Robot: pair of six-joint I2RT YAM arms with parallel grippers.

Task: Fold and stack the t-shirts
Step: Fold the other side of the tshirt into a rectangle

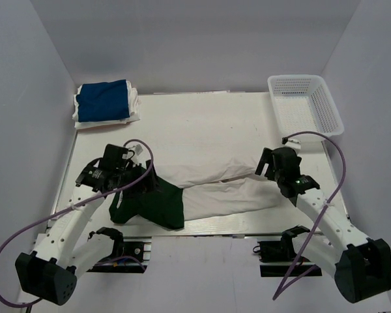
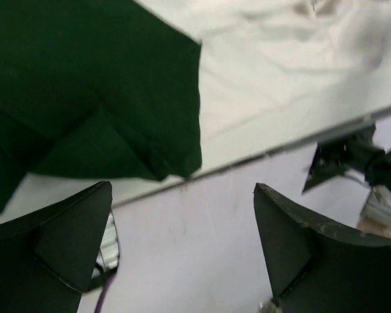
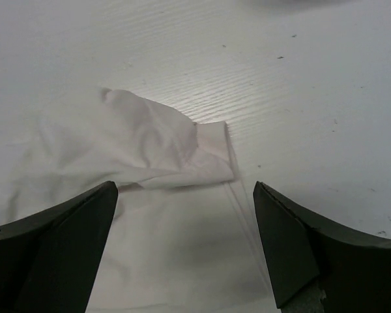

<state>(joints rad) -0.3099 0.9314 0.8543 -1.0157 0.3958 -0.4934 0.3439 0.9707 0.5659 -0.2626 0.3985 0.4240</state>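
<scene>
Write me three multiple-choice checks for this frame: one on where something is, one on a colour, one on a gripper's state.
1. Where does the folded blue shirt lie on the table?
A. far left corner
B. near right corner
C. the middle

2. What colour is the shirt beside the left gripper?
A. red
B. dark green
C. yellow

3. How is the right gripper?
A. shut on cloth
B. open over the white shirt
C. open over bare table only

Answers:
1 A: the top view shows it at the far left, resting on white cloth.
2 B: the dark green shirt shows in the upper left of the left wrist view and lies at the near edge.
3 B: the right wrist view shows both fingers apart with white cloth below and nothing between them.
</scene>
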